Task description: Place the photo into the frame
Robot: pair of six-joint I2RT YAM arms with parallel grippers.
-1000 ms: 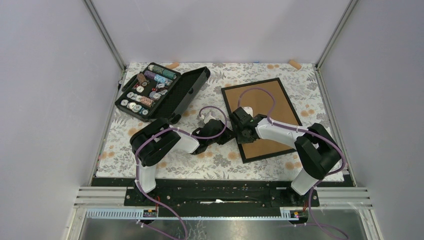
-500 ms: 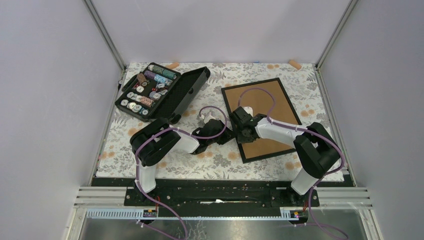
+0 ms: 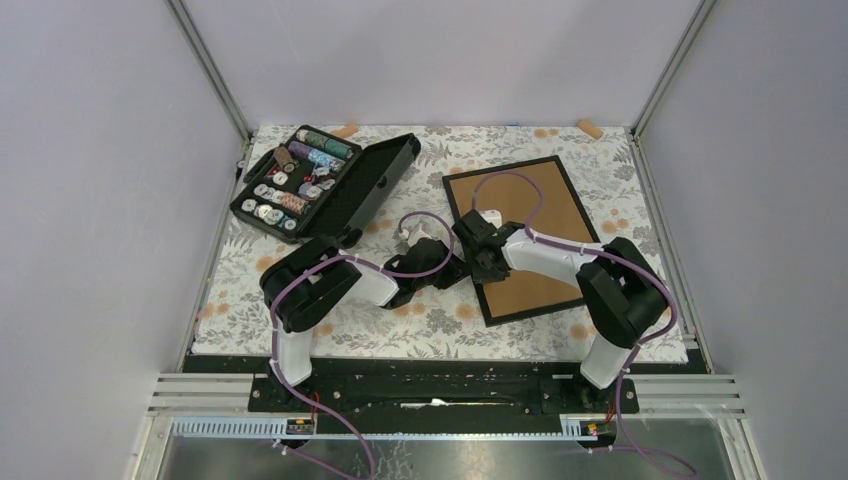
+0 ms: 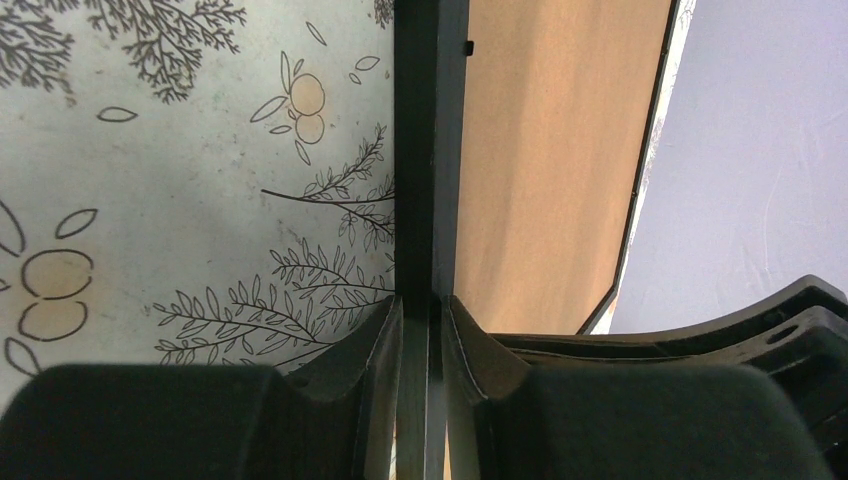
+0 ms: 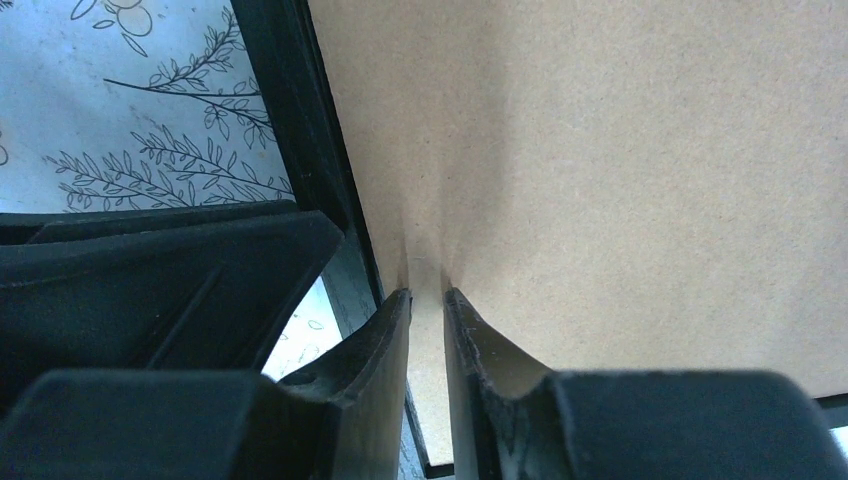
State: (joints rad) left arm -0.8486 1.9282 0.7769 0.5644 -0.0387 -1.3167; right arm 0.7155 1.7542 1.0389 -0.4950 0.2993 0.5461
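Note:
The frame (image 3: 545,200) lies back up on the table right of centre, a brown board inside a thin black rim. My left gripper (image 4: 421,305) is shut on the frame's left rail (image 4: 430,150) near its near end, one finger on each side. Just beside it, my right gripper (image 5: 427,293) points down at the brown board (image 5: 600,150), close to the left rail (image 5: 290,110). Its jaws stand a narrow gap apart with the tips against the board, and I see nothing between them. In the top view both grippers (image 3: 470,265) meet at that edge. The photo is out of view.
An open black case (image 3: 325,185) of thread spools sits at the back left. Two small wooden blocks (image 3: 590,128) (image 3: 345,130) lie along the back edge. The floral cloth (image 3: 430,320) covers the table between the arm bases and the frame.
The right arm has swung a little to the left, its elbow closer to the frame's near corner. The left gripper keeps its hold on the rail, and the frame has not moved.

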